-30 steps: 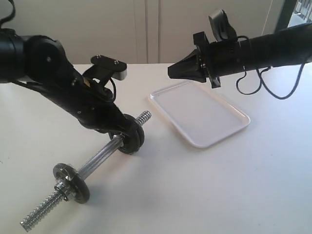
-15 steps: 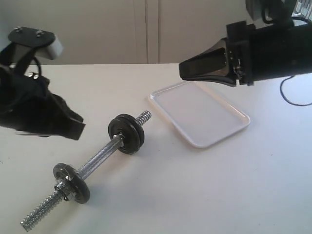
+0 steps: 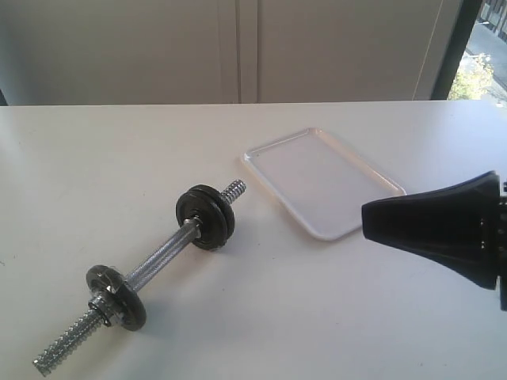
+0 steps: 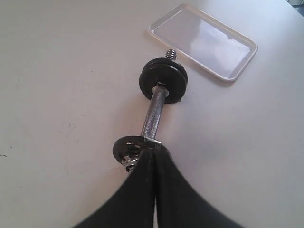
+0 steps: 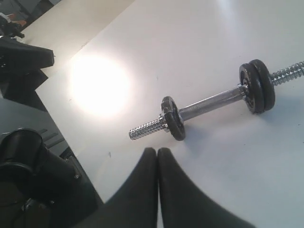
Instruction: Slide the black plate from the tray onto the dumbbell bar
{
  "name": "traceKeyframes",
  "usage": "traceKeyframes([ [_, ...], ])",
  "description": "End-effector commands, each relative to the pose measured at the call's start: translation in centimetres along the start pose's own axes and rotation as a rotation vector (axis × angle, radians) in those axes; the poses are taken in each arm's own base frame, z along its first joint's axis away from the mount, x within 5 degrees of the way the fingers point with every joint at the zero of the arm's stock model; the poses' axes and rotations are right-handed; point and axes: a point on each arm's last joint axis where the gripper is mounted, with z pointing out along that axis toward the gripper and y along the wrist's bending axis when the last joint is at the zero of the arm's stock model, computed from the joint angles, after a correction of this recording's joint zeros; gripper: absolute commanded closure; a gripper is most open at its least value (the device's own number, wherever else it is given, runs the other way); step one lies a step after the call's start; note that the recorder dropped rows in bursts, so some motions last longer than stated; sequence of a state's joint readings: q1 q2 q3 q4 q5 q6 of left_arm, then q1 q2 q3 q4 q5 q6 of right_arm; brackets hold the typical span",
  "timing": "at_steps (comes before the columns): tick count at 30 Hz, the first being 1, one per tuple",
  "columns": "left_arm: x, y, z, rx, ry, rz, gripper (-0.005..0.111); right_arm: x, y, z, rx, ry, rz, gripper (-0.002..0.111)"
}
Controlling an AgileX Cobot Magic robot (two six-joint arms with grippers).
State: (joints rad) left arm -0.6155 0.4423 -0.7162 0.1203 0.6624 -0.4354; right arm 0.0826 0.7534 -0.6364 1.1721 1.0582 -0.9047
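Black plate (image 5: 266,88) upright on the far threaded end of the dumbbell bar (image 3: 158,255), flush against a second dark disc. Chrome bar flat on the surface, diagonal from near left to far right, knurled middle bare. White tray (image 3: 325,178) flat, just right of the bar's far tip.

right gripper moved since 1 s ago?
Yes. The right gripper has swung from over the far edge of the tray up and toward the camera, lower in the exterior view.

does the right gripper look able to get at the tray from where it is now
Probably yes: the right gripper hangs high above the table, nearer the camera than the tray, with only air between them. Its jaws are shut.
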Motion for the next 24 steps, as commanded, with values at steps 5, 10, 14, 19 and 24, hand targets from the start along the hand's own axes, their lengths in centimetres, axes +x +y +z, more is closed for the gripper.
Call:
traceKeyframes([
  [5,0.2,0.1,-0.1,0.002,-0.001,-0.012,0.107,0.1,0.0,-0.1,0.015,-0.012,0.0,0.107],
  [10,0.3,0.1,-0.4,0.0,-0.018,-0.016,0.107,0.1,0.0,-0.1,0.015,-0.012,0.0,0.107],
  [14,0.4,1.0,-1.5,-0.13,-0.101,-0.146,0.107,0.1,0.0,-0.1,0.017,-0.013,0.001,0.107],
  [19,1.2,1.8,-4.2,-0.397,-0.28,-0.242,0.107,0.2,0.0,-0.1,0.015,-0.011,0.002,0.107],
  [24,3.1,0.6,-7.4,-0.555,-0.477,-0.239,0.107,0.2,0.0,-0.1,0.015,-0.011,0.002,0.107],
])
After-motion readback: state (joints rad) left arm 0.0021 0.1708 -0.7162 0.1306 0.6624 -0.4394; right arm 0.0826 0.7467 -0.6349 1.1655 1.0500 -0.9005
